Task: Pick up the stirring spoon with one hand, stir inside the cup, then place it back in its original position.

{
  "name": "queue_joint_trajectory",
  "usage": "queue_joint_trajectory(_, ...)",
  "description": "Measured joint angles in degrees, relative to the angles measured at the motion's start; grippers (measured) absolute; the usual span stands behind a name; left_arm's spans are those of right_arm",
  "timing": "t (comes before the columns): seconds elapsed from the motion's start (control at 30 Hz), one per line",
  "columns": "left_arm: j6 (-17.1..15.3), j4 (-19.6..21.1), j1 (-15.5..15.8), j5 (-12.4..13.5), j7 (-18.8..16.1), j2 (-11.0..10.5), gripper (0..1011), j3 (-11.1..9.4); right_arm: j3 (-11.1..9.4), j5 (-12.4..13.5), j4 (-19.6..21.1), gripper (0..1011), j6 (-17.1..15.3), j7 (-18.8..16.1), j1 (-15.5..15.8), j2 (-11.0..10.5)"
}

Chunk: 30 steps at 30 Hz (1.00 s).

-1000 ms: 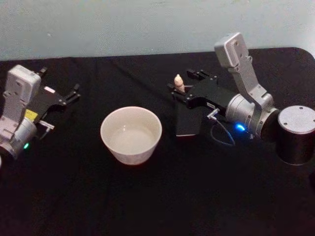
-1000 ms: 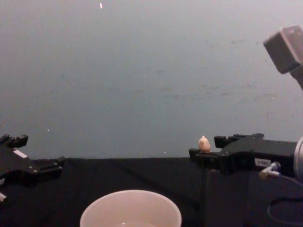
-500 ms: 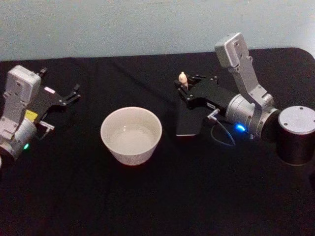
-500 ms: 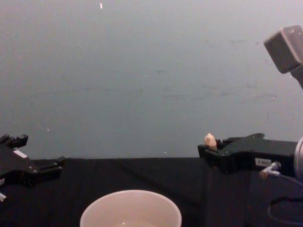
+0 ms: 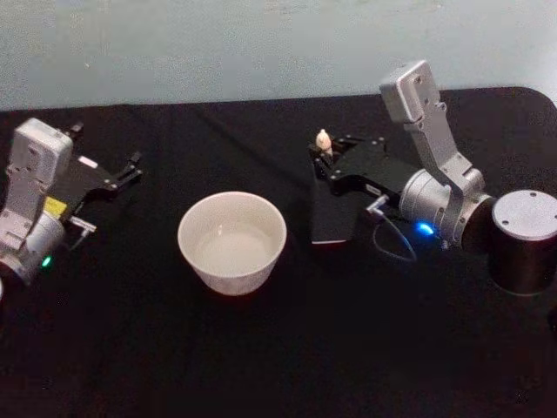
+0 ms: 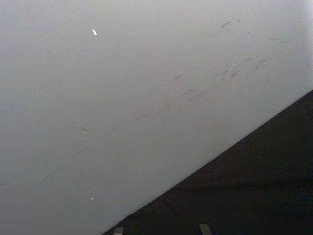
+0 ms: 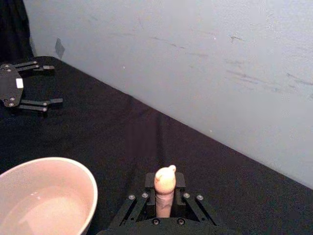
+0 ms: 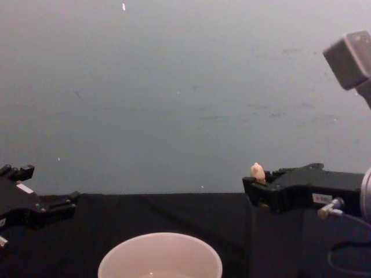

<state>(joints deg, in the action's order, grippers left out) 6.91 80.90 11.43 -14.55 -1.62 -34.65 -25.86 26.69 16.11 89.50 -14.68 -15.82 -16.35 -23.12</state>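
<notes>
The stirring spoon (image 5: 323, 139) stands upright in a dark square holder (image 5: 333, 213), and just its cream rounded tip (image 7: 165, 182) pokes up. My right gripper (image 5: 325, 157) reaches over the holder and is shut on the spoon's handle, one finger on each side (image 7: 165, 197). From the chest view the tip (image 8: 257, 171) rises just above the right gripper (image 8: 255, 186). The cream-white cup (image 5: 231, 240) sits left of the holder with a little liquid in it; its rim (image 8: 160, 255) shows low. My left gripper (image 5: 103, 150) rests open at the far left (image 7: 43, 85), away from the cup.
A black cloth covers the table (image 5: 261, 348). A pale wall (image 8: 174, 87) stands close behind the table's back edge. The right arm's dark cylindrical joint (image 5: 525, 239) sits at the right edge, with a thin cable (image 5: 396, 239) looping beside the holder.
The right gripper's fingers have closed onto the spoon handle, nudging the tip slightly to the right. In the last half second nothing else moved. The left arm and cup stayed put.
</notes>
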Motion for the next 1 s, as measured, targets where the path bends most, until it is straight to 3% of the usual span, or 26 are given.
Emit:
queue_joint_trajectory(0.33, 0.0, 0.0, 0.0, 0.0, 0.0, 0.0, 1001, 0.0, -0.6, 0.1, 0.4, 214, 0.4, -0.2, 0.4, 0.1)
queue_joint_trajectory(0.77, 0.0, 0.0, 0.0, 0.0, 0.0, 0.0, 1001, 0.0, -6.4, 3.8, 8.1, 214, 3.9, -3.2, 4.1, -0.2)
queue_joint_trajectory(1.0, 0.0, 0.0, 0.0, 0.0, 0.0, 0.0, 1001, 0.0, -8.4, 6.1, 11.3, 214, 4.8, -3.7, 5.1, -0.4)
